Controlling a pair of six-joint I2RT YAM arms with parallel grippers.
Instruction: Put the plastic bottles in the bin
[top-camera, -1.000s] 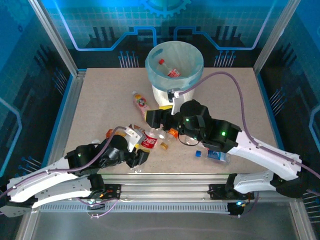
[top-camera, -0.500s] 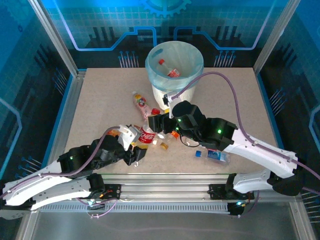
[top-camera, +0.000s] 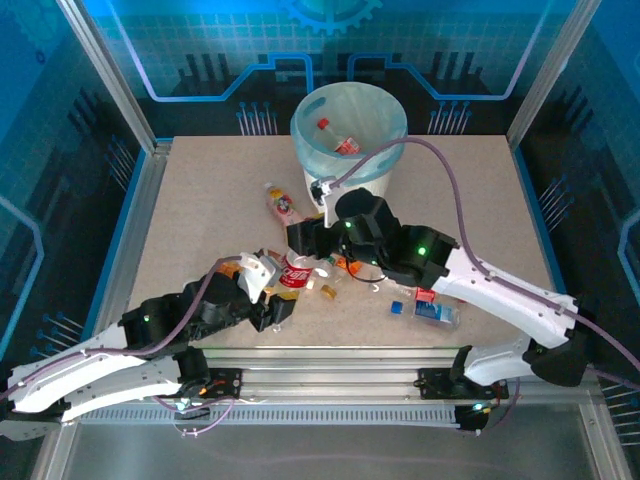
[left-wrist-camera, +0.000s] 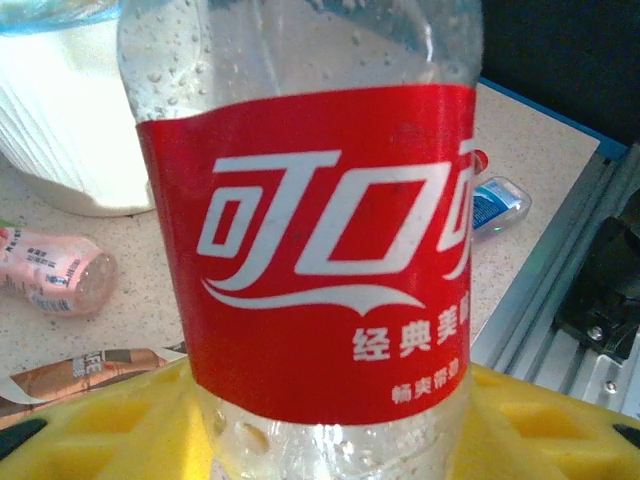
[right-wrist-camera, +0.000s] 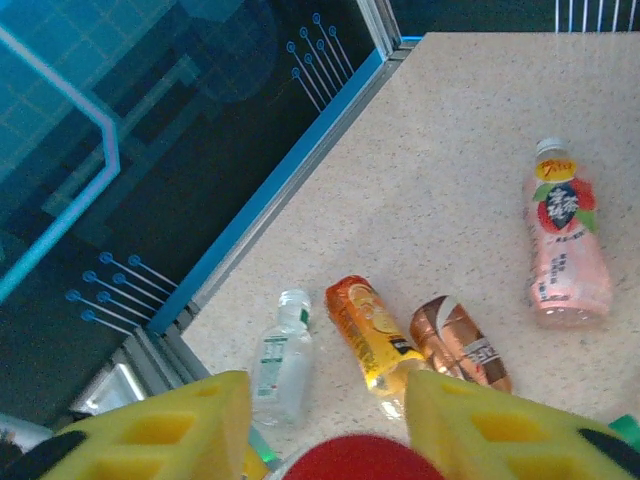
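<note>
The left tool (top-camera: 282, 296) is clamped on a clear plastic bottle with a red label (left-wrist-camera: 320, 250), with its yellow pads (left-wrist-camera: 90, 425) on either side of the bottle's lower body. In the overhead view this bottle sits near the front of the table (top-camera: 200, 200). Its long axis points away from the arm bases, towards the round white bin with the light blue liner (top-camera: 300, 135).

The bin stands at the far middle of the table, beyond the bottle and slightly to the right. Between them hangs the right tool (right-wrist-camera: 325, 400), which is the nearer one to the bin. Its pads stand apart with a round red cap (right-wrist-camera: 350, 462) between them, probably this same bottle's. I cannot tell whether they grip it. The straight way to the bin therefore runs through the right arm, so one arm likely has to yield.

Loose on the table lie a pink bottle (right-wrist-camera: 565, 240), an orange bottle (right-wrist-camera: 368, 335), a brown-labelled bottle (right-wrist-camera: 460, 345), a small clear white-capped bottle (right-wrist-camera: 282, 365) and a blue-labelled clear bottle (top-camera: 432, 310). A red-capped bottle (top-camera: 338, 140) lies in the bin.
</note>
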